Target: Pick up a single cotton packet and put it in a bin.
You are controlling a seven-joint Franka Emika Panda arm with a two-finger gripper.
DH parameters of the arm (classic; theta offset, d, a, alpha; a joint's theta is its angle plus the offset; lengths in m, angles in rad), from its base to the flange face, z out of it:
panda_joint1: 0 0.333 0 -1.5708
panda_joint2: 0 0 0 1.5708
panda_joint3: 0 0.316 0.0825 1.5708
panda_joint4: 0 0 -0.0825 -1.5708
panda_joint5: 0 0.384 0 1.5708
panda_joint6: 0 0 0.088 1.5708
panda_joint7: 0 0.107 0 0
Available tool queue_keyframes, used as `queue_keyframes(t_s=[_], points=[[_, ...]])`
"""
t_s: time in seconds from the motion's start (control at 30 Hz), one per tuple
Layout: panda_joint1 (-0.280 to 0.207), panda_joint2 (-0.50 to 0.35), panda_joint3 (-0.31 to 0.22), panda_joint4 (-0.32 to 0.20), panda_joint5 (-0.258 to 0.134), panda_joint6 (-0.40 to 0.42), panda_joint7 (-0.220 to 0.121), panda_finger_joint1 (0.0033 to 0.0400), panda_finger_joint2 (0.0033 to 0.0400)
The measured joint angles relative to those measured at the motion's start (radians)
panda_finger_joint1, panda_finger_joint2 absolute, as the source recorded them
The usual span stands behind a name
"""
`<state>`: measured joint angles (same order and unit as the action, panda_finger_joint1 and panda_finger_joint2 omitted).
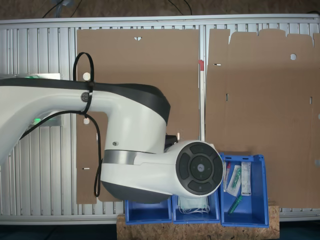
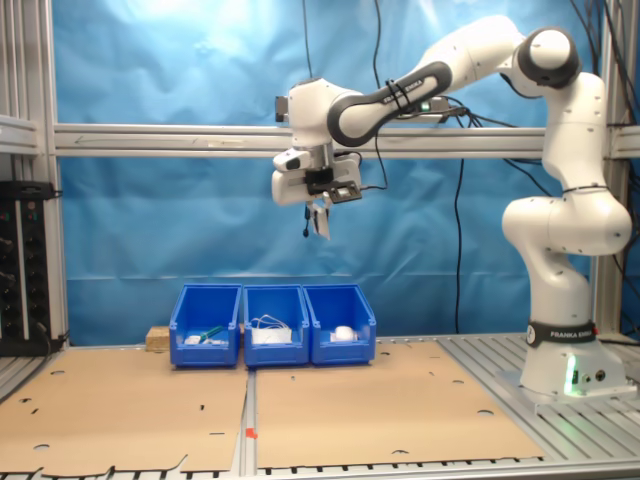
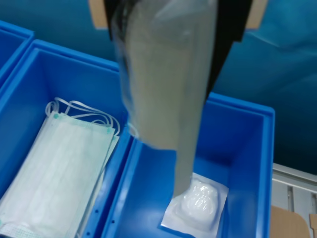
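High above the bins in the second exterior view, the gripper [image 2: 320, 205] hangs w/ a packet [image 2: 321, 221] dangling from it, well clear of everything below. Jaws are closed onto the packet's top edge, pinching it thin; it hangs nearly vertical. In the wrist view the packet [image 3: 166, 79] is blurred, pale grey-white, print not legible; the fingers [image 3: 233, 22] are dark shapes behind its upper part.

Three blue bins sit side by side at the back of the bench, touching. Second exterior view: bin 1 [image 2: 206, 325] at the second exterior view's left holds small items incl. something green; mid bin [image 2: 276, 325] holds masks [image 2: 270, 335]; bin 3 [image 2: 341, 322] holds a white pad packet [image 2: 344, 333]. Gripper is roughly above the gap btw mid bin and bin 3.

Wrist view: the masks [image 3: 59, 173], pale green w/ white loops, lie flat in the mid bin [image 3: 34, 84]; the pad packet [image 3: 198, 203] lies on the floor of bin 3 [image 3: 247, 148].

First exterior view: the arm [image 1: 100, 135] covers much of the row.
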<state>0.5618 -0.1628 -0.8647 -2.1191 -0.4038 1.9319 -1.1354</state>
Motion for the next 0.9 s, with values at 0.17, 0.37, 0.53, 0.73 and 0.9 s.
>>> queue_keyframes(t_s=[0.17, 0.37, 0.53, 0.73, 0.9], points=[[0.000, -0.027, -0.032, -0.047, -0.044, 0.022, -0.001, 0.0053, 0.0053], [0.002, -0.041, -0.073, -0.100, -0.103, 0.061, -0.006, 0.0053, 0.0053], [0.006, -0.043, -0.096, -0.118, -0.137, 0.083, -0.016, 0.0053, 0.0053], [0.013, -0.043, -0.122, -0.135, -0.189, 0.130, -0.020, 0.0053, 0.0053], [0.015, -0.040, -0.141, -0.153, -0.224, 0.178, -0.022, 0.0053, 0.0053]])
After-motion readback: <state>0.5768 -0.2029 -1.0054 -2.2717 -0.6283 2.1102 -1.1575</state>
